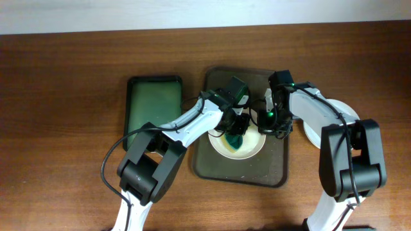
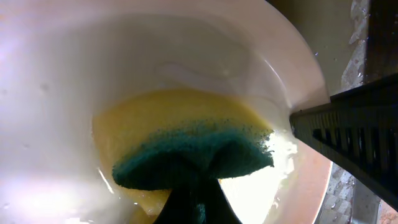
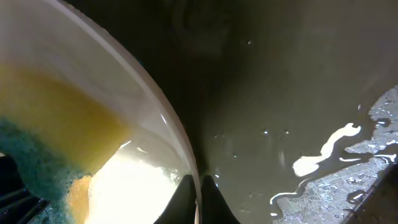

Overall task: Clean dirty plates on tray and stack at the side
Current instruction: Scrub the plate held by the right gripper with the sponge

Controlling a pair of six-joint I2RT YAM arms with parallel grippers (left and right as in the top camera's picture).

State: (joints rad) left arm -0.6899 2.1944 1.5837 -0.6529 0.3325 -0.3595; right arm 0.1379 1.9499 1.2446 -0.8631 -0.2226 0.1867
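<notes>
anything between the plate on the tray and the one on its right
Nothing on the table between tray plate and side plate; only the right arm crosses above. The sponge presses on the tray plate.

The plate (image 2: 124,56) is white; the sponge (image 2: 186,140) — teal over yellow. The tray (image 1: 273,165) is dark olive-brown, the tabletop (image 1: 64,77) reddish wood-grain.

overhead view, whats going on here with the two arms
The left gripper holds a teal-yellow sponge pressed into a white plate on the dark tray. The right gripper pinches that plate's rim, apparently steadying it. A second plate lies on the table to the right, off the tray.
</notes>
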